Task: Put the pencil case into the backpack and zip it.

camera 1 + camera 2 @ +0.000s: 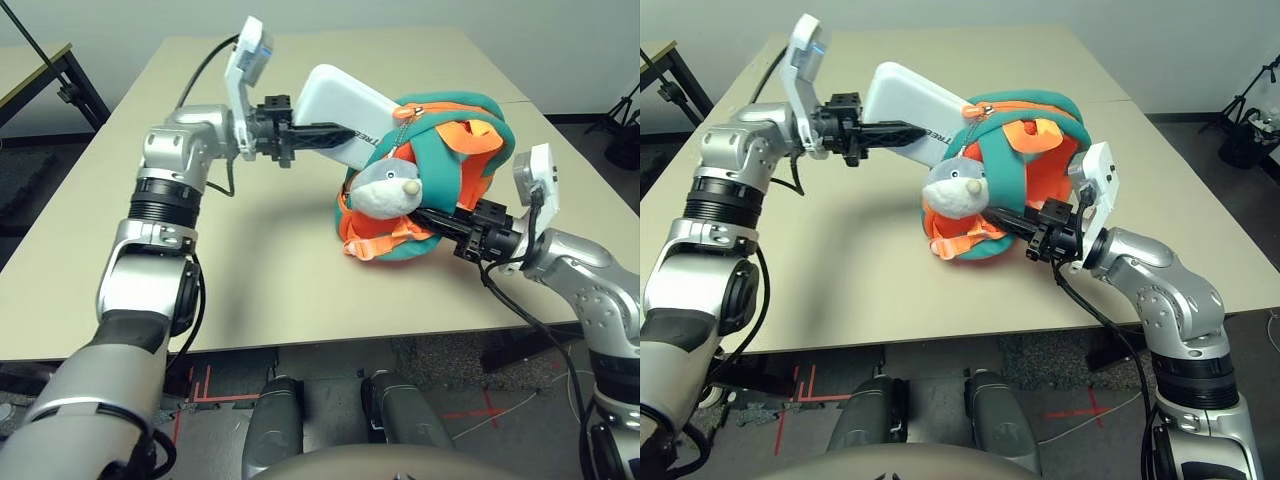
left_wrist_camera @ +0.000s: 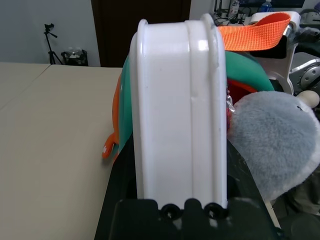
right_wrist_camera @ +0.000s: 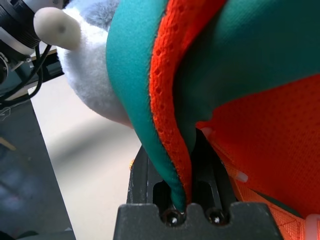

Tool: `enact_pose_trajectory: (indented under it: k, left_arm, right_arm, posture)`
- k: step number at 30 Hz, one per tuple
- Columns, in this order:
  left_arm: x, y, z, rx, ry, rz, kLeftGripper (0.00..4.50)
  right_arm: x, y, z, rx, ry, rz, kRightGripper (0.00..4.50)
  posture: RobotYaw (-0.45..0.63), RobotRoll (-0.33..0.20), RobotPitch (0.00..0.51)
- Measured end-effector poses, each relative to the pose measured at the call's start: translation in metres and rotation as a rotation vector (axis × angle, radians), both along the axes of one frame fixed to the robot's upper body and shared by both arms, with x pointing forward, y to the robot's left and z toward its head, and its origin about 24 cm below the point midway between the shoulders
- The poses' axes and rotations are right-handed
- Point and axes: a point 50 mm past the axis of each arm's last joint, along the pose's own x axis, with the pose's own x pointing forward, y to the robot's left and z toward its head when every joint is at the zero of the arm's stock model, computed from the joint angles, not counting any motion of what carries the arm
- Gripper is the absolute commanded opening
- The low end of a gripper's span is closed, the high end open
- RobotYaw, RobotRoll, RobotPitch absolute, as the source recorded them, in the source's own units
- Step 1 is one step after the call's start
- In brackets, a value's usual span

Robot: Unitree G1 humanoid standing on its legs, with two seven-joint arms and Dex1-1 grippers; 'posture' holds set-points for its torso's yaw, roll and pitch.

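- Left eye view: the left end effector (image 1: 338, 135) grasps the pencil case (image 1: 348, 108), which lies mostly on the far side of its fingertips. The case's long axis runs aslant, from a rounded end pointing away and to the robot's left, to the other end directed right and nearer, at the backpack (image 1: 447, 135). That end is hidden by the backpack, so how deep it sits I cannot tell. Dark lettering shows just beyond the fingertips.
- Right eye view: the right end effector (image 1: 998, 215) is clenched on the backpack, with the grey-white plush toy (image 1: 956, 188) just beside its fingertips. The backpack is over the counter (image 1: 880, 290).
- Left wrist view: the case's narrow white side faces the camera, sandwiched between the left end effector's two fingers; the backpack is beyond it.
- Right wrist view: the right end effector pinches a fold of teal fabric with orange mesh edging (image 3: 170, 110) between its fingers.
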Motion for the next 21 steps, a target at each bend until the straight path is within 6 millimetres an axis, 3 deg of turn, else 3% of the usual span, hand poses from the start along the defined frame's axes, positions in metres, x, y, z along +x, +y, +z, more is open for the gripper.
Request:
enact_pose_trajectory:
  k: [13,14,21]
  left_arm:
    - [0.001,-0.019,-0.029,0.091,-0.016,0.016,1.4]
    - [0.001,-0.02,-0.03,0.101,-0.018,0.02,2.15]
    - [0.002,-0.017,-0.033,0.122,-0.014,0.039,4.5]
  right_arm:
    - [-0.001,0.004,0.0,-0.009,0.006,0.004,0.22]
    - [-0.001,0.004,0.0,-0.009,0.007,0.002,0.22]
    - [-0.002,0.006,0.0,-0.014,0.008,0.006,0.22]
  posture:
    - [-0.18,0.0,0.053]
    - [-0.18,0.0,0.056]
    - [-0.17,0.0,0.052]
